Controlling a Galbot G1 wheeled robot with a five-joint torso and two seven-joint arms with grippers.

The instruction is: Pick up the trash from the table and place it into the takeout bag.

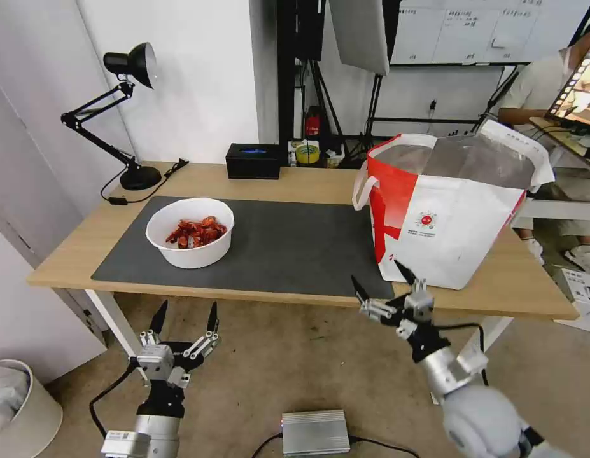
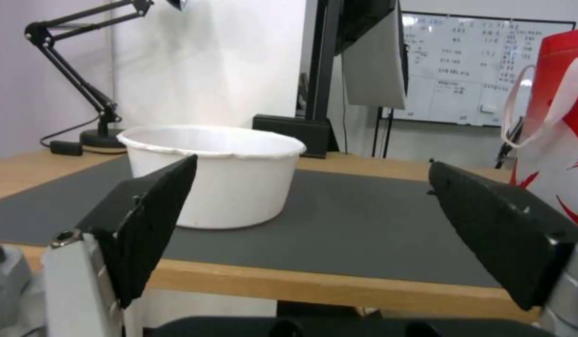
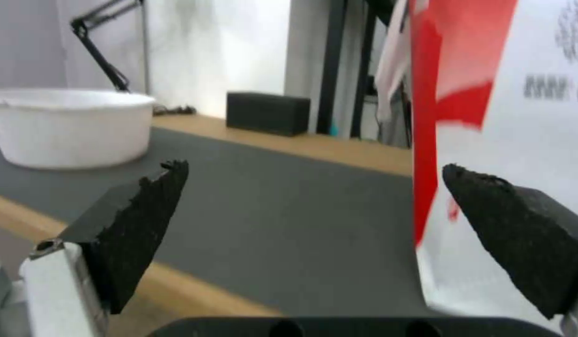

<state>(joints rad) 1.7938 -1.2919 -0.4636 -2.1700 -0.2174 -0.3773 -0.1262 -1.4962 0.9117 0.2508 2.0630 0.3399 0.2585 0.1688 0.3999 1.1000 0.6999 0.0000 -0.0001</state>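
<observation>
White and smooth-walled, the round bowl [image 1: 190, 232] of red shells sits on the desk's [image 1: 307, 181] grey mat, well left of the boxy foil-lined bag [image 1: 447, 210]. Our left hand [image 1: 185, 317] and right hand [image 1: 384, 280] hang wide open and empty in front of the desk edge. We should grip the rim level to avoid spilling.

A light-wood table [image 1: 295, 181] carries a dark grey mat [image 1: 288, 245], a black desk lamp [image 1: 126, 114], a black box [image 1: 253, 161]; a bowl of crayfish shells [image 1: 190, 232] stands on the mat, and the takeout bag [image 1: 447, 216] at its right edge, mostly on the bare wood.
</observation>
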